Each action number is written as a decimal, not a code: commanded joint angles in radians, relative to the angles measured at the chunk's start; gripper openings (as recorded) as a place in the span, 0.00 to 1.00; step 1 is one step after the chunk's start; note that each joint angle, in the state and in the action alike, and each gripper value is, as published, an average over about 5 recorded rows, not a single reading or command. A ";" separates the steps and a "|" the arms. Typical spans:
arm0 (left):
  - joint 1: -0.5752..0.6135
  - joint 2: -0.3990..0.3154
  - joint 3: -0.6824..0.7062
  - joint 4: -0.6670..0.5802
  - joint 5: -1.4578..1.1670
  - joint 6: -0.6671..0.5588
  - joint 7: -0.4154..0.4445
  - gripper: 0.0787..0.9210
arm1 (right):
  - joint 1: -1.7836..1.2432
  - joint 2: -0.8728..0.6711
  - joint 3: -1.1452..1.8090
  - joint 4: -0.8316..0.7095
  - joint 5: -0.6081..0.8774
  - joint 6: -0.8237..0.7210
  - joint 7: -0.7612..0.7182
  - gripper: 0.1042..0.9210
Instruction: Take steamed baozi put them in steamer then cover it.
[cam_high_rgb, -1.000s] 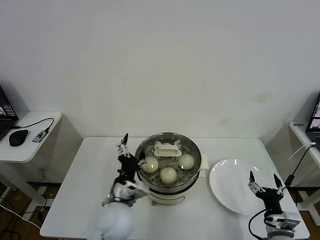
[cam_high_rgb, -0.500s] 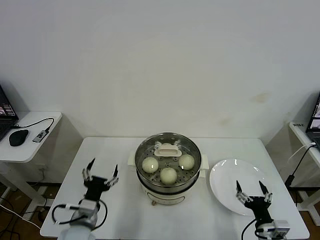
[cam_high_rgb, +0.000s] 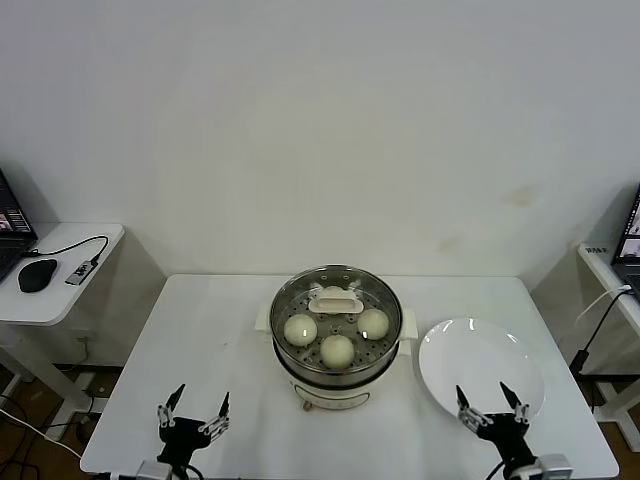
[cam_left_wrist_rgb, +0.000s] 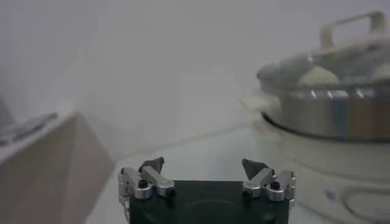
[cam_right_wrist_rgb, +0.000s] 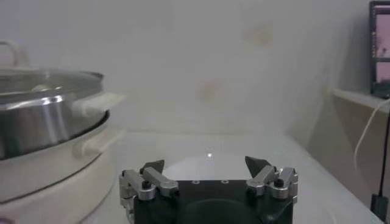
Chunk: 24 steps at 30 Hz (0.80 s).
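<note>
The steamer (cam_high_rgb: 296, 375) stands mid-table, a steel basket on a white pot. The clear glass cover (cam_high_rgb: 385, 298) with a cream handle lies on it. Three cream-white baozi (cam_high_rgb: 337, 350) show through the glass; a fourth is hidden under the handle. My left gripper (cam_high_rgb: 193, 410) is open and empty at the front left edge, well apart from the pot. My right gripper (cam_high_rgb: 493, 404) is open and empty at the front right, over the near rim of the white plate (cam_high_rgb: 480, 355). The covered steamer also shows in the left wrist view (cam_left_wrist_rgb: 329, 109) and the right wrist view (cam_right_wrist_rgb: 42, 115).
A side desk (cam_high_rgb: 60, 275) at the far left holds a black mouse (cam_high_rgb: 37, 274) and a cable. Another desk edge with a cable (cam_high_rgb: 605, 300) stands at the far right. A white wall rises behind the table (cam_high_rgb: 200, 330).
Both grippers have drawn back toward the table's front edge. The left one was beside the pot a second ago. The cover and baozi have not moved.
</note>
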 joint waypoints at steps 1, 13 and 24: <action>0.091 -0.023 -0.026 -0.028 -0.022 0.025 0.011 0.88 | -0.036 -0.017 -0.014 0.045 -0.012 -0.088 -0.030 0.88; 0.084 -0.030 -0.021 -0.036 -0.009 0.023 0.017 0.88 | -0.029 -0.003 -0.012 0.036 -0.021 -0.066 -0.030 0.88; 0.081 -0.032 -0.022 -0.034 -0.008 0.004 0.016 0.88 | -0.012 0.014 0.009 0.029 -0.016 -0.049 -0.016 0.88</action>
